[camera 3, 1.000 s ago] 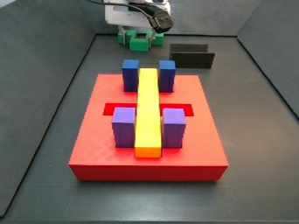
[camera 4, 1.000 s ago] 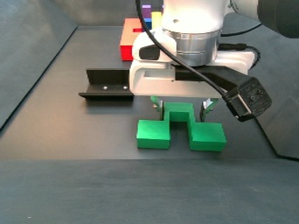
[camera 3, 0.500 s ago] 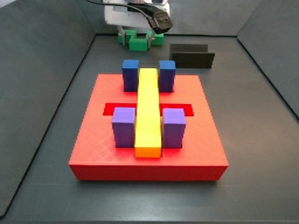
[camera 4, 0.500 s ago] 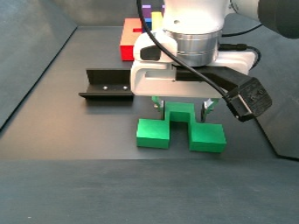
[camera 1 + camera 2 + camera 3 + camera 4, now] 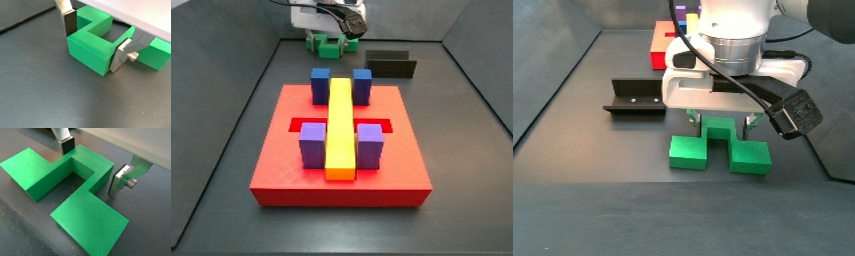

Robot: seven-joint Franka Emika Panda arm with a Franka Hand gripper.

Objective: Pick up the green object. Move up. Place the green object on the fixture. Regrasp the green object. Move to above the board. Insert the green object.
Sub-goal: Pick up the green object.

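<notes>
Wrist views first: your pincer [image 5: 95, 44] straddles the green piece [image 5: 90, 47], one finger [image 5: 69, 24] against its central block, the other pad [image 5: 120, 180] just clear in a wrist view, so it looks released, not clenched. One green piece, two fingers.

Side views: pincer [image 5: 718, 122] low over the piece [image 5: 716, 152] on the floor; one fixture [image 5: 635, 98] sits beside it, one board [image 5: 339, 150] well apart, carrying two blue, two purple blocks, one yellow bar. You judge pickup not yet done; everything else remains.
</notes>
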